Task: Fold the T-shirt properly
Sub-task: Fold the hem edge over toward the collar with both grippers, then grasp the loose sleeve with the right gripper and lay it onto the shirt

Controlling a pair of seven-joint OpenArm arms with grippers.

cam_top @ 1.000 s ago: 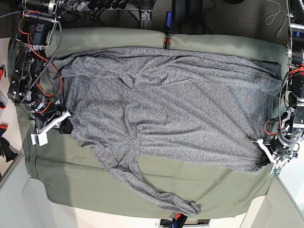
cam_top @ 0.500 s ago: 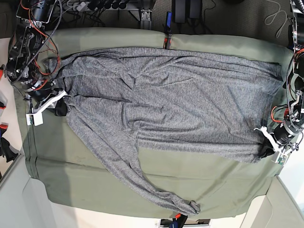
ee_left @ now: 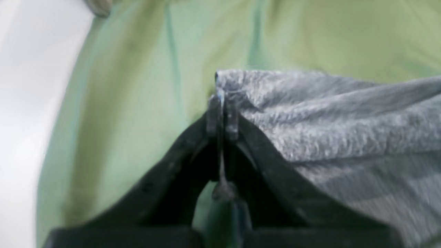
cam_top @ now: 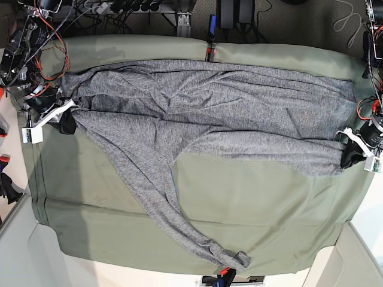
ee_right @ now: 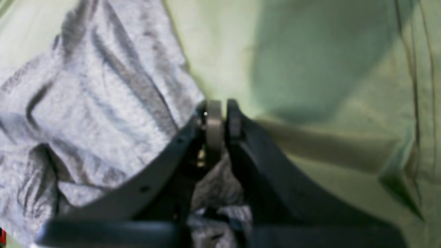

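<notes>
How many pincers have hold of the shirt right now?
2. The right pincer is shut on the T-shirt at its edge on the base view's left side; the left pincer is shut on the opposite edge, on that view's right.

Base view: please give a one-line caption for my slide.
Both pincers, left and right, grip the grey T-shirt edge over the green cloth.

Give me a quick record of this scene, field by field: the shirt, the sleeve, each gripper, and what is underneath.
shirt: grey T-shirt spread across the far half of the table, lower edge lifted and folded over
sleeve: long sleeve trailing diagonally toward the near edge
left gripper: left gripper shut on a corner of the shirt, on the base view's right
right gripper: right gripper shut on shirt fabric, on the base view's left
surface: green table cloth, bare below the shirt
</notes>
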